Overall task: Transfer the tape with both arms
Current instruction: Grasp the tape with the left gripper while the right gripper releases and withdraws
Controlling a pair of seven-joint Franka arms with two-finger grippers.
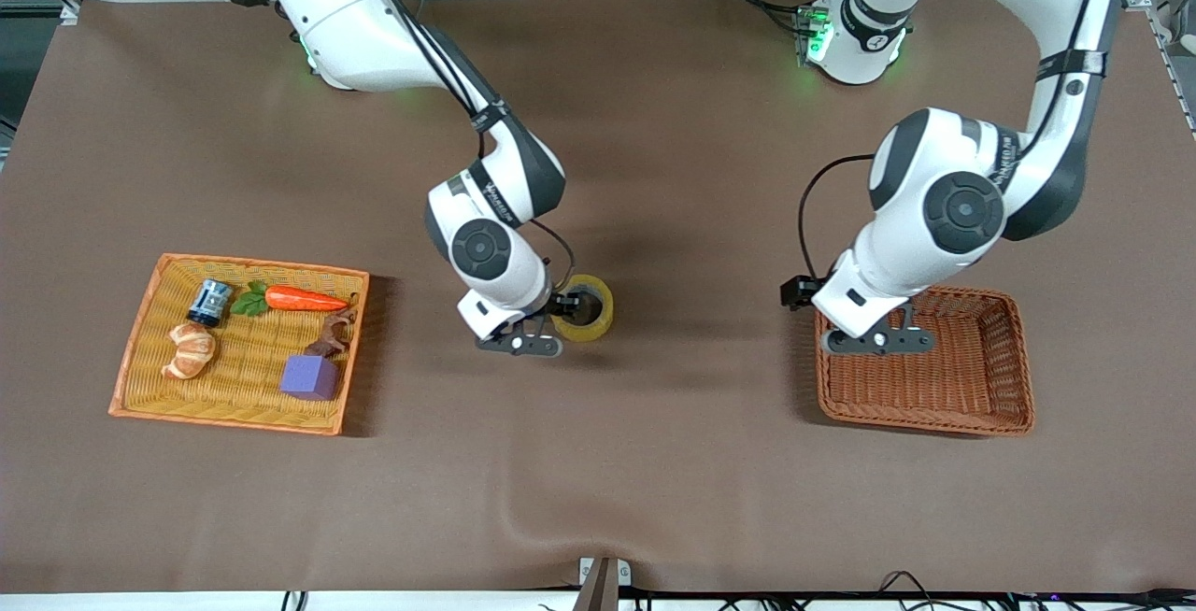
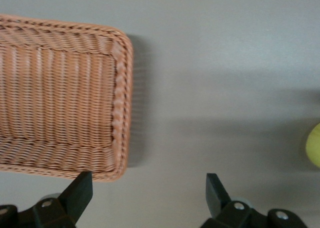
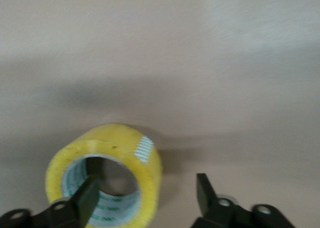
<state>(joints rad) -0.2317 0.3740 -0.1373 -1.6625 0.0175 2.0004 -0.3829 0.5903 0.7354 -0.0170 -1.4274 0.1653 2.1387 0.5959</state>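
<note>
The tape (image 1: pixel 603 310), a yellowish roll with a grey core, lies on the brown table near its middle. My right gripper (image 1: pixel 568 305) is above it and open: in the right wrist view one finger (image 3: pixel 89 195) shows over the core, the other (image 3: pixel 204 190) is outside the wall, with the gripper's midpoint (image 3: pixel 147 192) over the roll's wall. My left gripper (image 1: pixel 796 293) is open and empty (image 2: pixel 149 188), over the table beside the brown wicker basket (image 1: pixel 934 419). An edge of the tape (image 2: pixel 315 145) shows in the left wrist view.
The brown basket's rim (image 2: pixel 120 113) lies toward the left arm's end. An orange wicker tray (image 1: pixel 140 349) toward the right arm's end holds a can (image 1: pixel 210 301), a carrot (image 1: pixel 304 298), a croissant toy (image 1: pixel 190 349), a purple block (image 1: pixel 310 376) and a brown piece (image 1: pixel 334 331).
</note>
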